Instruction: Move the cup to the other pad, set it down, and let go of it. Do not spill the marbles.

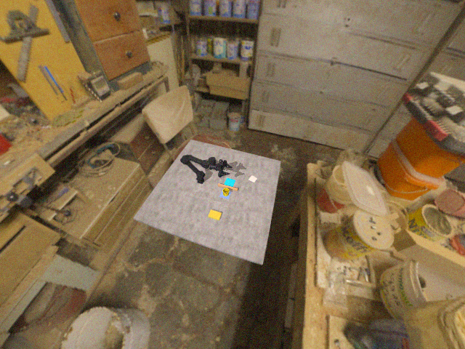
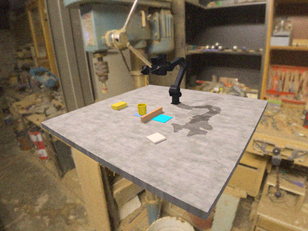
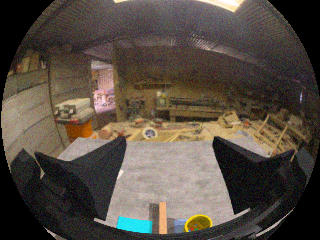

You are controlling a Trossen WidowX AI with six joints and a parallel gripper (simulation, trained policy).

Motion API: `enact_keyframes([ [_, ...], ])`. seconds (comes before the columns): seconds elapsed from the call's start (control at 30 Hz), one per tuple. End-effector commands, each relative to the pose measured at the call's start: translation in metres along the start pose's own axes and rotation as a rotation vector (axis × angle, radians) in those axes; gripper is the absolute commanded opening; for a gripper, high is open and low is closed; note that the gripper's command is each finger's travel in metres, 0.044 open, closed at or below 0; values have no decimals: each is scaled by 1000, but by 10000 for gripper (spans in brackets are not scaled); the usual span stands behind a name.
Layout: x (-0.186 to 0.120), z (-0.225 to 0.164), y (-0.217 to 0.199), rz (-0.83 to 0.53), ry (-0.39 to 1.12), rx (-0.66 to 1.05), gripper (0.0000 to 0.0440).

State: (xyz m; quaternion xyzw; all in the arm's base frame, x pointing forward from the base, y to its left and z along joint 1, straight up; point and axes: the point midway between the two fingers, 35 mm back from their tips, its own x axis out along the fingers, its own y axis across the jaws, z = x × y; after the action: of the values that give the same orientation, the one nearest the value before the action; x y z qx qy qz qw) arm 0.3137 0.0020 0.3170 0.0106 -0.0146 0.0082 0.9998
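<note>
Gripper: the black two-fingered gripper (image 1: 227, 167) (image 2: 147, 70) (image 3: 171, 141) is spread wide, with nothing between its fingers, raised above the worktop and apart from the cup.
Arm: the black jointed arm (image 1: 192, 166) (image 2: 179, 77) stands on the worktop and reaches out over it.
Cup: the yellow round cup with a flared rim (image 1: 225, 192) (image 2: 142, 109) (image 3: 198, 223) stands upright on the blue pad.
Marbles: small coloured marbles (image 3: 197, 227) show inside the cup in the wrist view; their number is too small to tell.
Blue pad: the flat blue square pad (image 1: 224, 195) (image 2: 136, 114) (image 3: 179, 226) lies under the cup.
Cyan pad: the flat bright cyan square pad (image 1: 229, 182) (image 2: 162, 118) (image 3: 134, 225) lies across the barrier from the cup, bearing nothing.
Barrier: a low, long orange-brown bar (image 1: 227, 186) (image 2: 151, 114) (image 3: 163, 218) stands between the two pads.
Yellow block: a flat rectangular yellow block (image 1: 214, 214) (image 2: 119, 105) lies on the cup's side of the barrier, apart from the blue pad.
White tile: a thin square white tile (image 1: 252, 178) (image 2: 156, 137) lies apart from the cyan pad.
Worktop: the grey mottled square worktop (image 1: 240, 233) (image 2: 194, 159) (image 3: 167, 172) carries them all.
</note>
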Motion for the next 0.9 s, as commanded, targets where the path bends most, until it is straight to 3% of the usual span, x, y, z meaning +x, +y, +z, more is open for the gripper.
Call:
enact_keyframes([
  [0.0,0,0,0,-2,4,2,374],
  [0.37,4,-13,6,-6,111,34,91],
  [0.87,15,-29,29,39,310,113,98],
])
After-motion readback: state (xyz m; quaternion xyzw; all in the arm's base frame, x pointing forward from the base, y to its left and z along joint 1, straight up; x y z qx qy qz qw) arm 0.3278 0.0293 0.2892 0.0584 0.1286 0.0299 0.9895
